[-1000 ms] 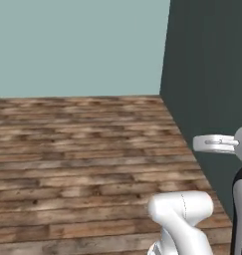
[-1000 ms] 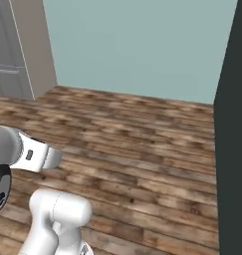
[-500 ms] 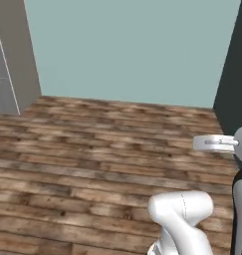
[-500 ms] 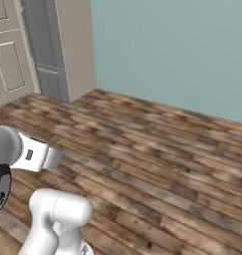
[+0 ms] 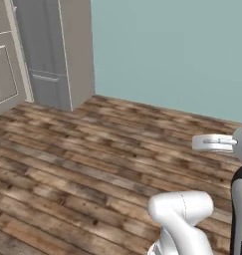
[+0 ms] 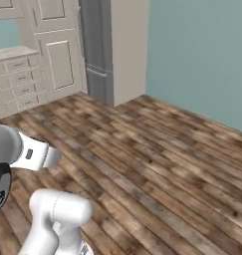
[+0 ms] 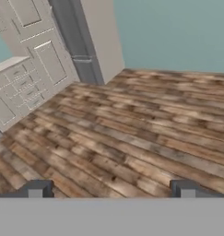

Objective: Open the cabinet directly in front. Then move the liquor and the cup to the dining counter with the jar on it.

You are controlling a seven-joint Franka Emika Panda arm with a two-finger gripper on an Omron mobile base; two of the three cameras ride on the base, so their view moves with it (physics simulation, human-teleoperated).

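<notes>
My gripper (image 7: 111, 191) is open, its two dark fingertips (image 7: 37, 189) wide apart with nothing between them, pointing over bare wooden floor (image 7: 132, 138). The liquor, the cup, the jar, the dining counter and the wall cabinet with bar handles are all out of view. My white arm (image 5: 182, 214) is folded close above the base.
A tall grey refrigerator (image 6: 100, 50) stands against the teal wall (image 6: 202, 55). Left of it are beige panelled doors (image 6: 58, 50) and a stack of low drawers (image 6: 18, 87) under a counter top (image 6: 13, 52). Wooden floor (image 5: 92, 159) lies open ahead.
The whole picture has shifted: the base has turned. The dark wall on the right has left the view, and the refrigerator and beige units have come in from the left. The arm keeps its pose.
</notes>
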